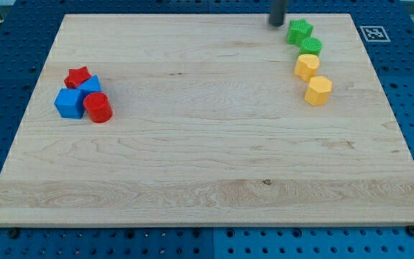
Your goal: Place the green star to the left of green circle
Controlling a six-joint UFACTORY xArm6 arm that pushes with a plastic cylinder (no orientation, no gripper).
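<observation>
The green star (300,30) lies near the view's top right of the wooden board (207,158). The green circle (310,47) touches it just below and slightly to the right. My tip (277,23) is at the view's top, a little to the left of the green star and slightly above it, apart from it by a small gap.
Two yellow blocks (307,66) (319,90) continue the line below the green circle. At the view's left a red star (78,76), two blue blocks (69,103) (90,86) and a red cylinder (98,108) cluster together.
</observation>
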